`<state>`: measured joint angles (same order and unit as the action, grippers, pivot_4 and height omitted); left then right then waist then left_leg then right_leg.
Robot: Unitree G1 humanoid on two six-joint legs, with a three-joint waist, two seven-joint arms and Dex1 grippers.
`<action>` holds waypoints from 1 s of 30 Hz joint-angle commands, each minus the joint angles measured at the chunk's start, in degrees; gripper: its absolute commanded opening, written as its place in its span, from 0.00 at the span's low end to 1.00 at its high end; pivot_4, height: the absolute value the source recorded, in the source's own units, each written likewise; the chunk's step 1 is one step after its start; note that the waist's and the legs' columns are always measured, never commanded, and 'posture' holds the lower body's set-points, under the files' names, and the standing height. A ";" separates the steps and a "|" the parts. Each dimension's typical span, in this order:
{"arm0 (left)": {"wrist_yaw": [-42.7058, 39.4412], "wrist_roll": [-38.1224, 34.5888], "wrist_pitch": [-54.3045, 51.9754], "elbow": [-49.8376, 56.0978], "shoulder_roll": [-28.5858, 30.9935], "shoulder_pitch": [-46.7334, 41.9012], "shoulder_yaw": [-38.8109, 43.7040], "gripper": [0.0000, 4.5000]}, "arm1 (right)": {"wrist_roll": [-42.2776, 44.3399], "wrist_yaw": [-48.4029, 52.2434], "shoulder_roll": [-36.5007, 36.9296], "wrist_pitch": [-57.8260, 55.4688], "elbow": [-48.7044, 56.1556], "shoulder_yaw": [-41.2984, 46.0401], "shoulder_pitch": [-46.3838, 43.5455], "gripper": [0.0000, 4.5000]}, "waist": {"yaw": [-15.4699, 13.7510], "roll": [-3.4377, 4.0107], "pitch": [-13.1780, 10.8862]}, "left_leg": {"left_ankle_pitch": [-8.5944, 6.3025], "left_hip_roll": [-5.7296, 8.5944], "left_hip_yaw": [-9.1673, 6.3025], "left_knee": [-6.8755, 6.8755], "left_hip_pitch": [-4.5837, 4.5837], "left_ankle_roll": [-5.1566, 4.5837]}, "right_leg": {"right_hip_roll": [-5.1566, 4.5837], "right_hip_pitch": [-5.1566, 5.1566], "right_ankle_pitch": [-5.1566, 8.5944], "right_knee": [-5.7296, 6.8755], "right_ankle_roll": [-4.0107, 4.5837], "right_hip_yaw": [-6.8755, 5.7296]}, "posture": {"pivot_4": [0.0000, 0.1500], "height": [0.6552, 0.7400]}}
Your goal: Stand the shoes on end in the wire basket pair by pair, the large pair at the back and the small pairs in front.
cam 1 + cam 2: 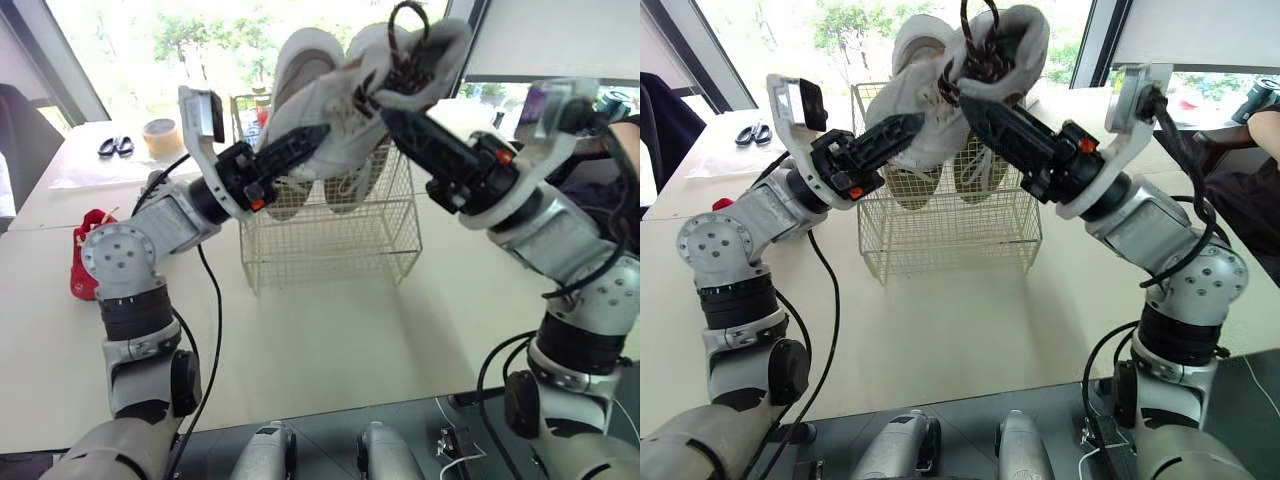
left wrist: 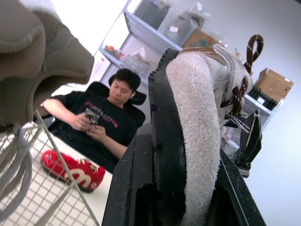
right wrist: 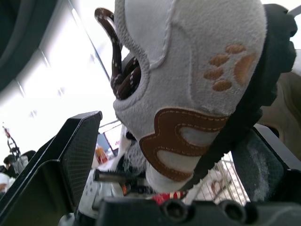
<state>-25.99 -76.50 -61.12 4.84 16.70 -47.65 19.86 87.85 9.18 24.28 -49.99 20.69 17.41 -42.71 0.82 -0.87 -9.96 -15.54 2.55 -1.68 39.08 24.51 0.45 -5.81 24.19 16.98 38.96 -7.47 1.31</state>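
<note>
A fuzzy white shoe (image 1: pixel 445 40) with brown laces and a black sole is up in the air, right over the wire basket (image 1: pixel 330 245) on the tabletop (image 1: pixel 330 340). The left jaws are squeezed tight on it and the right jaws are open around it. Two big shoes (image 1: pixel 300 70) with tan uppers stand on end in the basket. The right wrist view shows a brown paw print on the white shoe. The left wrist view shows a red shoe (image 2: pixel 70 169) and a seated person (image 2: pixel 108 117).

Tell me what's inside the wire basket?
Two big shoes stand on end, laces facing us. The jaws and the white shoe in them cover their middles; behind them is hidden.
</note>
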 commanded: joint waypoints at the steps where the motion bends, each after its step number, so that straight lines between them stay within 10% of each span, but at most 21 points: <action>1: 0.52 1.22 2.14 1.56 -0.16 0.17 -1.58 0.06 | 2.20 -0.93 -1.19 3.07 1.00 -0.40 -2.19 0.99 | -0.03 0.00 0.00 | 0.00 0.00 0.00 0.00 0.00 0.00 | 0.00 0.00 0.00 0.00 0.00 0.00 | 1.00 1.00; 12: 1.47 1.58 3.61 3.93 1.10 1.95 -4.45 0.06 | 3.37 -2.63 -0.79 5.74 -0.22 -0.78 -3.17 0.11 | 0.08 0.00 0.00 | 0.00 -0.01 0.00 -0.01 0.00 -0.01 | 0.02 -0.01 0.00 -0.01 0.00 0.00 | 1.00 1.00; 22: -5.16 3.05 0.89 6.13 12.38 3.41 -5.56 1.00 | -7.60 9.74 11.34 1.06 -9.02 -4.34 -9.71 0.10 | 0.30 0.03 -0.02 | -0.03 -0.01 0.01 -0.07 0.00 -0.05 | 0.08 0.00 0.00 -0.05 0.00 0.01 | 1.00 1.00; 30: -11.54 9.17 3.97 3.02 18.32 2.65 -6.20 1.00 | -44.34 51.29 24.10 19.69 -30.85 -23.96 -21.37 0.10 | 0.27 0.05 -0.03 | -0.17 -0.13 0.00 -0.10 -0.02 -0.30 | 0.22 -0.18 0.00 -0.45 0.00 -0.05 | 1.00 1.00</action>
<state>-36.38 -68.06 -58.88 6.82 34.79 -43.83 13.50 51.03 52.98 47.74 -37.36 -6.05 -4.53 -60.95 1.09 -0.82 -9.99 -15.71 2.42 -1.66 38.99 24.50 0.15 -5.59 24.00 16.97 38.49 -7.49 1.28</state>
